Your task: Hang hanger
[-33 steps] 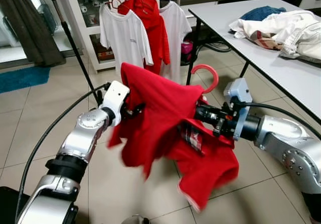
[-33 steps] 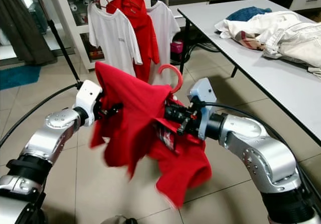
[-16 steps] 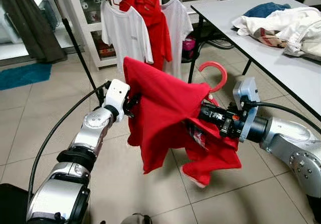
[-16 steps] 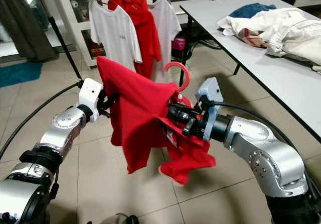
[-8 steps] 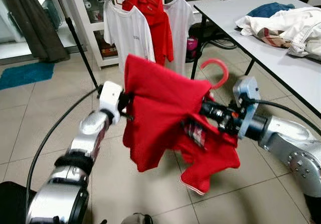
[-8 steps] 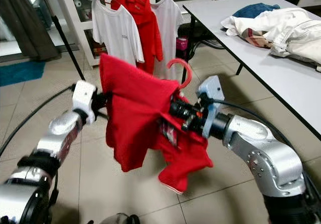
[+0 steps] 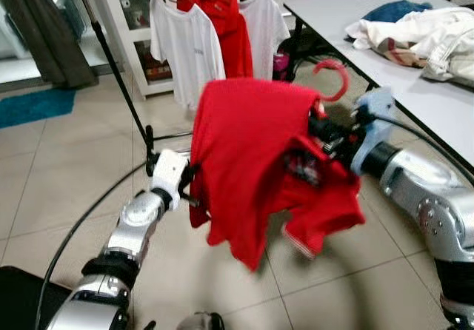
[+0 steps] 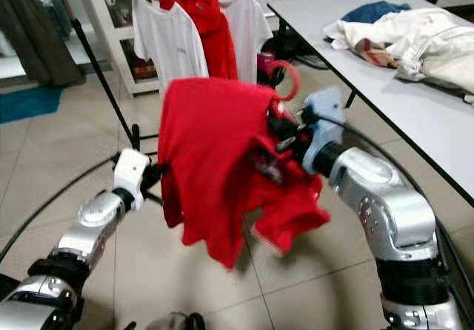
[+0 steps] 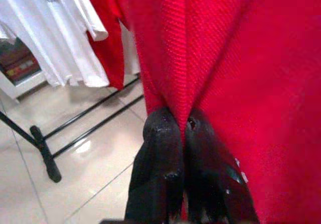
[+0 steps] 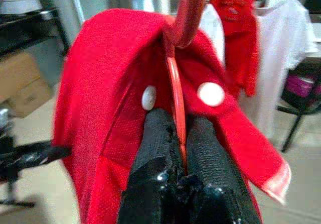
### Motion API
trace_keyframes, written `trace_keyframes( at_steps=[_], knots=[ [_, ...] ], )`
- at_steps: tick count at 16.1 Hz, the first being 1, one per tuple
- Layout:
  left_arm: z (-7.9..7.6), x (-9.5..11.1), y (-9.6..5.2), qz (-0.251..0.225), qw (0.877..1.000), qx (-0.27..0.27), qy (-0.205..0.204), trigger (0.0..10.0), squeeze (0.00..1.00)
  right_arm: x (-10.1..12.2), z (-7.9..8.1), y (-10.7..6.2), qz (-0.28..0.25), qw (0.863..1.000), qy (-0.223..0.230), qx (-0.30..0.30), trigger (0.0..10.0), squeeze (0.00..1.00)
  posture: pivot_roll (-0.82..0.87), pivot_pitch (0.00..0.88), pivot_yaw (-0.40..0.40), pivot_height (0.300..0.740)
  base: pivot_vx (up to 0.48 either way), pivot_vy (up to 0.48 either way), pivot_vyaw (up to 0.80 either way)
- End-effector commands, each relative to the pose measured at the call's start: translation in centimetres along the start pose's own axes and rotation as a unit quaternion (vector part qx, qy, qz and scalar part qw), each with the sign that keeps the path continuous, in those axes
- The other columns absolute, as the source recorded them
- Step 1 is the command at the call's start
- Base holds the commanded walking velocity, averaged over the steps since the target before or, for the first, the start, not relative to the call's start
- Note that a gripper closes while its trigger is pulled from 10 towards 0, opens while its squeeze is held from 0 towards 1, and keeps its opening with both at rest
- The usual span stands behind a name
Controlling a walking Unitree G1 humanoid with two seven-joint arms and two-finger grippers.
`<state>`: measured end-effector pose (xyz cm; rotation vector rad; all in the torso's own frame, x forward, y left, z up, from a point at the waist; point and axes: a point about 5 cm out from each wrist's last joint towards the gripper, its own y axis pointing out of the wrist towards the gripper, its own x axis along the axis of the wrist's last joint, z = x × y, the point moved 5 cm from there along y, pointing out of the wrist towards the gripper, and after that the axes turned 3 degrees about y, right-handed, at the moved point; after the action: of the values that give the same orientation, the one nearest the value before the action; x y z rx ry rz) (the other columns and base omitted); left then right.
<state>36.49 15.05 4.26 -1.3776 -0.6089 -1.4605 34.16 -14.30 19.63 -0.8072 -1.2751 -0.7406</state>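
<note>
Right gripper [image 10: 176, 128] clamped tight on thin red plastic hanger [image 10: 175, 91], held up in mid-air over tiled floor [image 7: 67, 160], red hook [image 7: 335, 75] pointing up, red polo shirt [image 7: 259, 152] draped over it. Left gripper [image 9: 181, 128] pinched closed on a fold at shirt's lower edge, low beside it. Behind, black clothes rack [image 7: 111, 56] with white t-shirt [image 7: 185, 49] and red shirt [image 7: 222, 27] hanging; white table [image 7: 415, 86] with heaped clothes [image 7: 415, 34] at robot's right.

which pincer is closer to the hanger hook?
Right. The right pincer is clamped on the hanger just under its hook; the left pincer pinches the red shirt at its far edge.
</note>
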Motion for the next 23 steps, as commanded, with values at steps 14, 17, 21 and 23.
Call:
trace_keyframes(
  at_steps=[14, 17, 21, 23],
  knots=[
    [-2.4, -6.9, -2.6, 0.140, 0.985, -0.075, 0.067, 0.0, 0.00, 8.1, -5.6, -0.2, -0.152, 0.975, 0.023, -0.162, 10.0, 0.00, -0.22, 0.109, 0.017, 0.740, 0.000, 0.000, 0.00],
    [-1.3, -7.8, -3.4, 0.157, 0.984, -0.057, 0.064, 0.0, 0.00, 7.5, -3.3, 0.8, -0.115, 0.990, -0.010, -0.082, 10.0, 0.00, -0.22, 0.125, 0.007, 0.740, 0.000, 0.000, 0.00],
    [-0.2, -9.7, -4.9, 0.195, 0.976, -0.048, 0.081, 0.0, 0.00, 7.2, -2.1, 0.8, -0.090, 0.995, -0.037, -0.033, 10.0, 0.00, -0.22, 0.112, 0.018, 0.740, 0.000, 0.000, 0.00],
    [0.2, -10.2, -5.4, 0.204, 0.975, -0.042, 0.079, 0.0, 0.00, 7.1, -2.0, 0.9, -0.084, 0.995, -0.044, -0.023, 10.0, 0.00, -0.21, 0.096, 0.024, 0.740, 0.000, 0.000, 0.00]
  ],
)
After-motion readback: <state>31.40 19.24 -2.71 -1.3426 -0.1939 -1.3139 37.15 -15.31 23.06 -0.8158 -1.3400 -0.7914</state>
